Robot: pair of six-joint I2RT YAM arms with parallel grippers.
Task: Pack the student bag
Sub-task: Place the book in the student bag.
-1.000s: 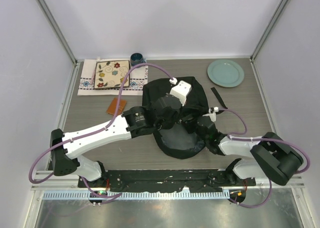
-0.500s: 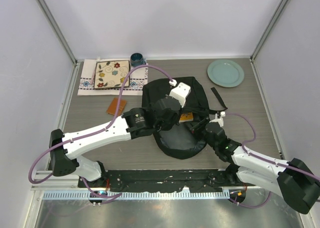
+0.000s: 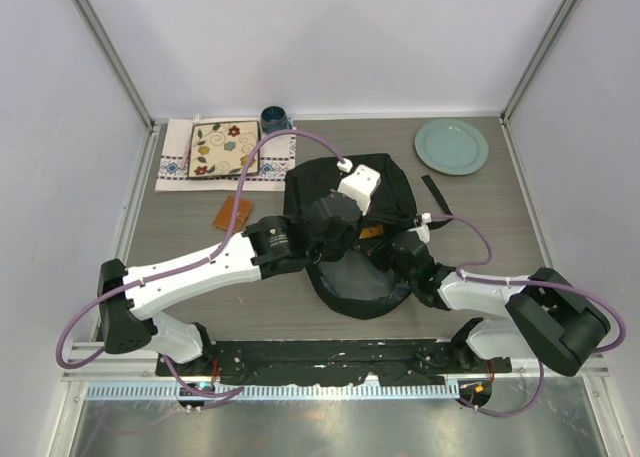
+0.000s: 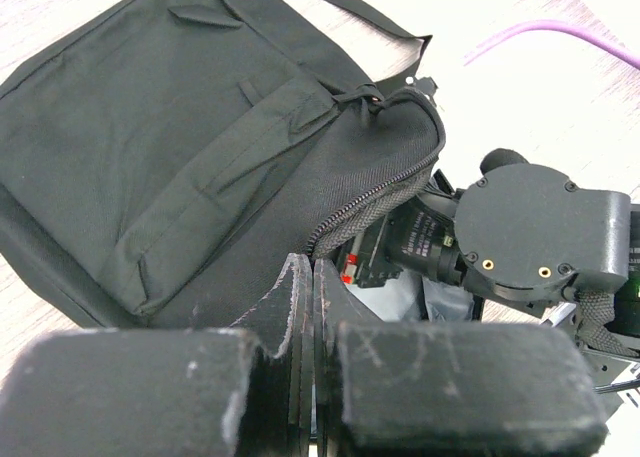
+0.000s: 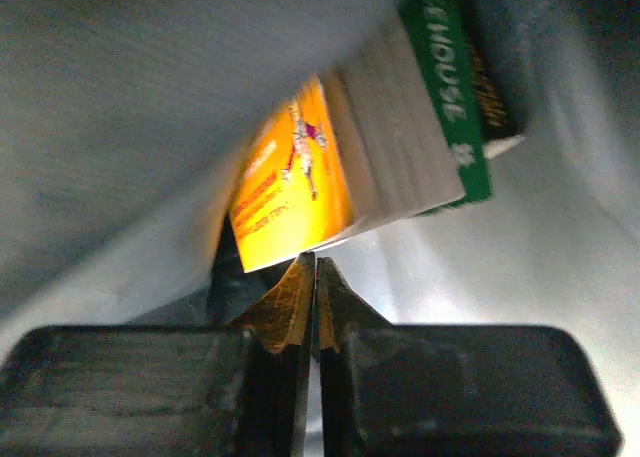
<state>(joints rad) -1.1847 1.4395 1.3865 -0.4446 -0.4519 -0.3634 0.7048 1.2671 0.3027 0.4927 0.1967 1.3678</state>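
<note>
The student bag (image 3: 352, 289) lies mid-table, black, its zippered mouth lifted. My left gripper (image 4: 305, 267) is shut at the raised zipper edge (image 4: 375, 202), apparently pinching the fabric, and holds the mouth up; from above it sits over the bag (image 3: 343, 239). My right gripper (image 5: 315, 262) is inside the bag, shut with nothing between its fingers. Its tips sit just under the corner of a yellow-covered book (image 5: 290, 192). A thicker book with a green spine (image 5: 450, 87) lies behind it. From above, the right gripper (image 3: 392, 247) enters the opening beside an orange sliver of book (image 3: 372, 234).
A teal plate (image 3: 451, 146) sits at the back right. A patterned cloth (image 3: 180, 162) with a floral square (image 3: 224, 149) lies at the back left, a dark cup (image 3: 275, 118) behind it. A small brown card (image 3: 232, 214) lies near the left arm. A black strap (image 3: 436, 195) trails right of the bag.
My right gripper has closed from open. The right arm drew back toward the near right, then returned into the bag's mouth. The left arm has held still.
</note>
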